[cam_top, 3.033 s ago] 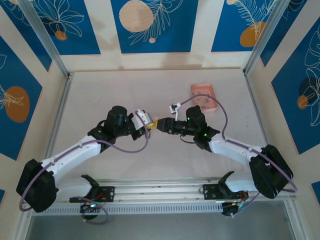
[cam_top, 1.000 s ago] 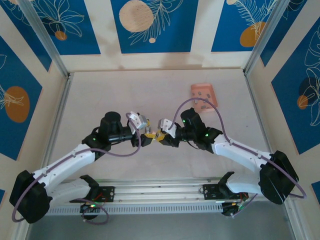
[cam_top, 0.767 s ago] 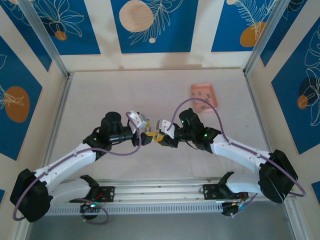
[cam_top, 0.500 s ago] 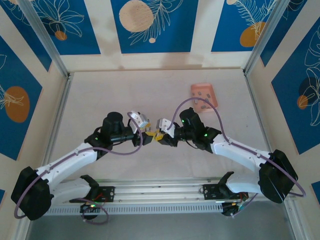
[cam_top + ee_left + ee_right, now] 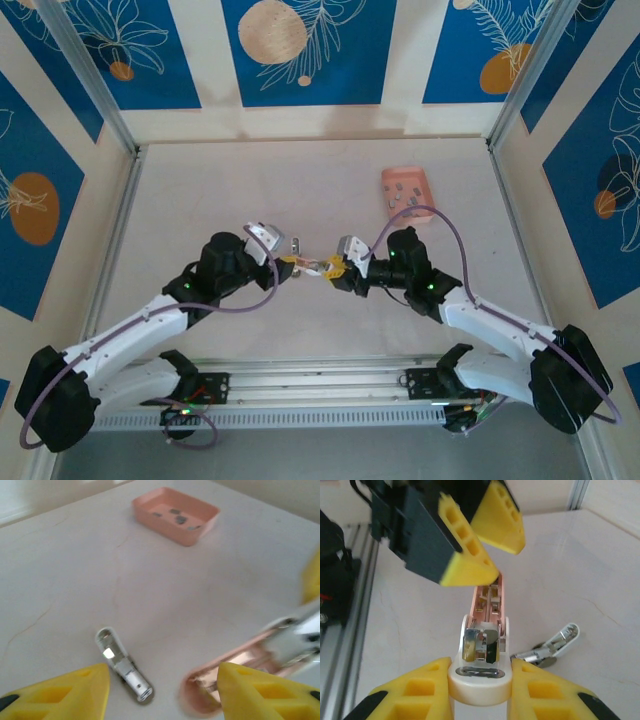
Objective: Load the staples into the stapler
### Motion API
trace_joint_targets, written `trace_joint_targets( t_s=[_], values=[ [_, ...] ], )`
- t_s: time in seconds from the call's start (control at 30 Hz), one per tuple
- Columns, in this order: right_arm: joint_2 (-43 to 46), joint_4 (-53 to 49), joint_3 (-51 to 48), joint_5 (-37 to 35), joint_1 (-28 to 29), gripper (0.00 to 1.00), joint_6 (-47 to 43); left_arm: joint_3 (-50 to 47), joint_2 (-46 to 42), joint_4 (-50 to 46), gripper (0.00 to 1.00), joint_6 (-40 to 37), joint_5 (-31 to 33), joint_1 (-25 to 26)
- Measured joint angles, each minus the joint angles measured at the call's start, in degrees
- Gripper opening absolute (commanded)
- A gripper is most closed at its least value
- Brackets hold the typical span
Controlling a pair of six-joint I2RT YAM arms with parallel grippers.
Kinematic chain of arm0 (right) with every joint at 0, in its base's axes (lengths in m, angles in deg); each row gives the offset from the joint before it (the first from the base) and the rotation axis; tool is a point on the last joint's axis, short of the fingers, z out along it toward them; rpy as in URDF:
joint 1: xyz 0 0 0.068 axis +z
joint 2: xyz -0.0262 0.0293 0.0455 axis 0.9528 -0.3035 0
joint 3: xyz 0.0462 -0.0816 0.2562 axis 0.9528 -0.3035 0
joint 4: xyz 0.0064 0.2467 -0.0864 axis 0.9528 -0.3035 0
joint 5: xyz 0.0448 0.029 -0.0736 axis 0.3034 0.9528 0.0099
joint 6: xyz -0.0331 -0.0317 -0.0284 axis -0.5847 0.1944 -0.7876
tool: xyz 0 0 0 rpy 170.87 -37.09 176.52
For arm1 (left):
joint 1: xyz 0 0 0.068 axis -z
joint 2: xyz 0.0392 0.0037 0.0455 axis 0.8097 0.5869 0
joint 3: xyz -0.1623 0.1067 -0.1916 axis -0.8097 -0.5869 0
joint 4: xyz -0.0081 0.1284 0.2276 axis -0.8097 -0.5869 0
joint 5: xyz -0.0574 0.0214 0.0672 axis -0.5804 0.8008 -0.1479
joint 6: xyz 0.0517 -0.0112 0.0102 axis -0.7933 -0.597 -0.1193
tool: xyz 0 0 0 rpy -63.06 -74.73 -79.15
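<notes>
Right gripper (image 5: 480,687): yellow fingers closed firmly on the white rear end of the stapler (image 5: 487,602), one finger on each side. The stapler is held roughly midway between the left and right edges of the table (image 5: 250,190), nearer the near edge than the far one. It is opened up, the rose-gold channel facing upward and running away from the right gripper toward the left arm; small metal fittings are visible inside the channel. Its underside is well clear of the surface. Left gripper (image 5: 162,682): fingers set apart, nothing between them, positioned above the far tip of the stapler without visible contact. A slim silver metal part (image 5: 124,666) with a rounded end lies flat on the surface just beside the stapler's tip, separate from the stapler and not gripped. Beyond this, toward the far right corner of the table and well apart from both grippers, stands a shallow pink tray (image 5: 161,526). The staples (image 5: 177,515) lie loose on its floor as several small grey pieces, clustered near its middle; an exact count cannot be made out.
</notes>
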Motion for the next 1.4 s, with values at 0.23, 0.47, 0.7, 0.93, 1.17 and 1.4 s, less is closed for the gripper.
trace_joint_targets(
  t_s=[0.23, 0.47, 0.7, 0.93, 1.17, 1.4],
  values=[
    [0.7, 10.8, -5.7, -0.6, -0.2, 0.00, 8.6, -1.5, -2.3, 0.5, 0.61, 6.4, 1.7, 0.2],
    [0.7, 19.8, -9.5, -10.9, 0.2, 0.00, 18.0, -2.7, -6.8, 1.8, 0.61, 18.4, 6.4, -0.3],
    [-0.9, 24.2, -9.4, -16.9, 3.1, 0.00, 22.2, -3.2, -6.7, 7.0, 0.61, 35.0, 8.7, -0.3],
    [-5.5, 26.7, -7.8, -17.6, 5.6, 0.00, 23.1, -3.2, -2.1, 10.8, 0.62, 45.8, 7.4, -0.3],
    [-7.4, 28.1, -5.6, -17.6, 6.8, 0.00, 23.1, -3.2, 0.1, 12.1, 0.59, 50.3, 7.1, -0.4],
    [-10.4, 29.2, -4.0, -17.6, 7.5, 0.00, 23.1, -3.2, 1.7, 17.7, 0.53, 52.6, 5.2, -0.3]
  ],
)
